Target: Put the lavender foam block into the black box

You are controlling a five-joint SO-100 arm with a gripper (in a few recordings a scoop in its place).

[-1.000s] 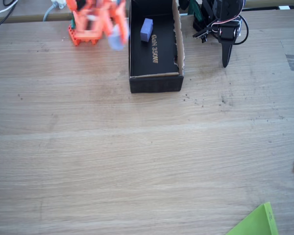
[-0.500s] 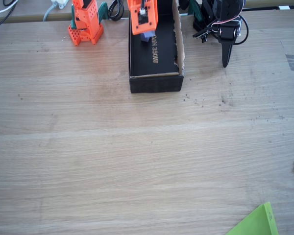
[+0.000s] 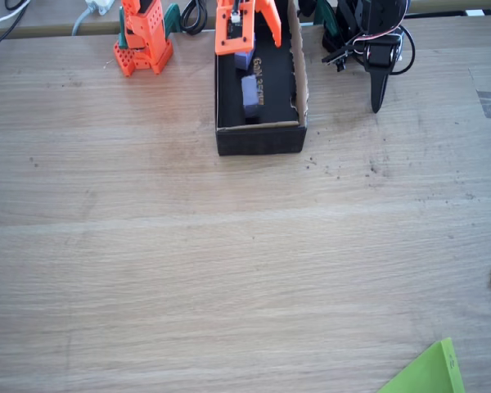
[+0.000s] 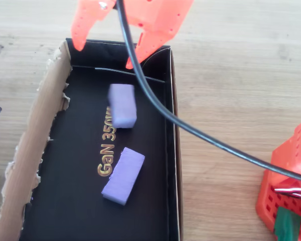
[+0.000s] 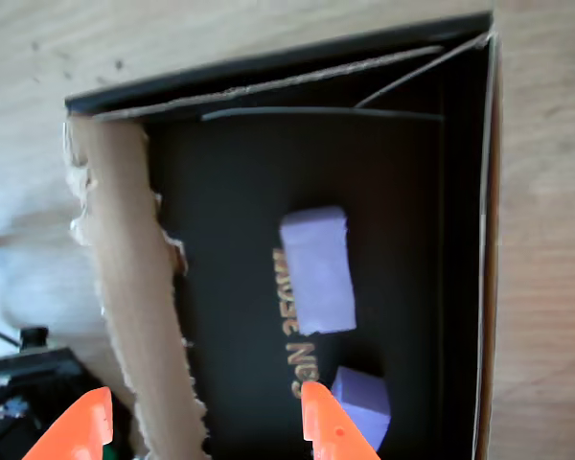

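**Over the box: jaws apart, two blocks on the black floor**

On the worktop, pale wood, broad and mostly bare, with a green sheet corner at the lower right of the fixed view. Against the far edge, the box: long, shallow, black, one side rim torn to raw brown cardboard, gold lettering partly readable on the floor. Left of the box in the fixed view, an orange base; right of it, a dark arm standing clear.

Above the box's far end, the orange gripper, jaws spread wide and clamped on nothing; both tips orange at the bottom edge of the wrist view, the torn cardboard wall between them there. Across the overhead view, a black cable, passing over the box's side wall.

Inside the box, two lavender blocks alike in look. One block, slightly blurred, lying over part of the lettering, nearer the jaws in the overhead view. Second block flat on the floor beside the "GaN" letters, apart from the first, set at a slight angle.
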